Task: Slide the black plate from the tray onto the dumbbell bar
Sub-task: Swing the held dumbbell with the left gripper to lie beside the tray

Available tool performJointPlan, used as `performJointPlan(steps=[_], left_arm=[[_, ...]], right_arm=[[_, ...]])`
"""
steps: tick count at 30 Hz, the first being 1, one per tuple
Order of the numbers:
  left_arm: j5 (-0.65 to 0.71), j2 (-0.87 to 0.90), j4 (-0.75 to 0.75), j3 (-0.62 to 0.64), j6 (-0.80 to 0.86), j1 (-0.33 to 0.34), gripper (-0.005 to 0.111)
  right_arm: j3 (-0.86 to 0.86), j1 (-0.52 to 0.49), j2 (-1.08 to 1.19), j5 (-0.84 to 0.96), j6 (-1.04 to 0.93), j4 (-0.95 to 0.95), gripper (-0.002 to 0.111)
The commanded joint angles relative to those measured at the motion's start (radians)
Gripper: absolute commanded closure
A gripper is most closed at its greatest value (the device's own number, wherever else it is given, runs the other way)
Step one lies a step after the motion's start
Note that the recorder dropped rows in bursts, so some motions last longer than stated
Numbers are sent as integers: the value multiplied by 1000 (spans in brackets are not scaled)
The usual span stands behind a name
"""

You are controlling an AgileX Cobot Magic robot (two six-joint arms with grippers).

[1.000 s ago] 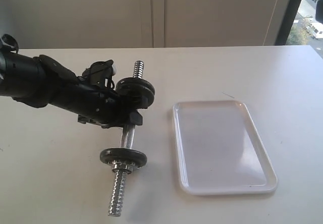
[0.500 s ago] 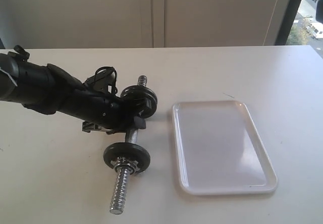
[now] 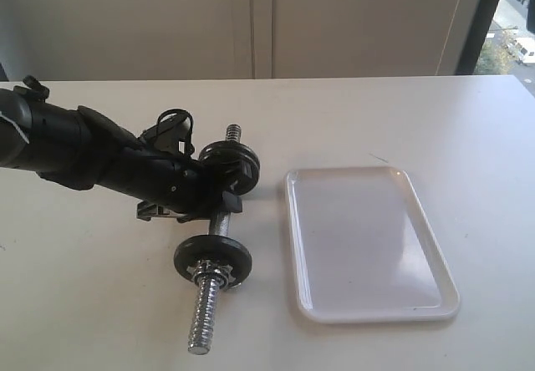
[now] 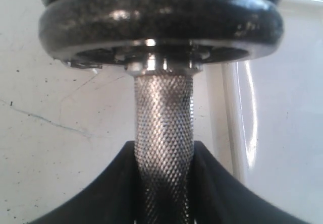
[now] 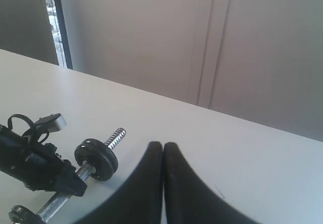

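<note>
Zero discs on tray (image 3: 368, 237), which lies at 3 o'clock of dumbbell bar (image 3: 203, 312). Judged done: black plate (image 3: 228, 165) on bar, in stacked pair at 12 o'clock end; single disc (image 3: 212, 261) at 6 o'clock end. Knurled middle clamped by left pincer (image 3: 219, 208); right pincer (image 5: 162, 183) closed, empty, above worktop (image 3: 100, 304). Remaining: release bar.

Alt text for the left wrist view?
The left gripper's black fingers clamp a knurled chrome dumbbell bar close to two stacked round black metal weight plates. A white glossy plastic tray's rim lies alongside on the pale table.
</note>
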Motion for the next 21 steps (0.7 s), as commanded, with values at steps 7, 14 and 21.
performJointPlan(steps=[7, 14, 21], left_arm=[[23, -62, -94, -41, -2, -7, 107], [23, -62, -94, -41, -2, -7, 107], [21, -62, -74, -41, -2, -7, 107]], right_arm=[[2, 2, -6, -13, 17, -1, 108], [2, 2, -6, -13, 17, -1, 108], [2, 2, -6, -13, 19, -1, 108]])
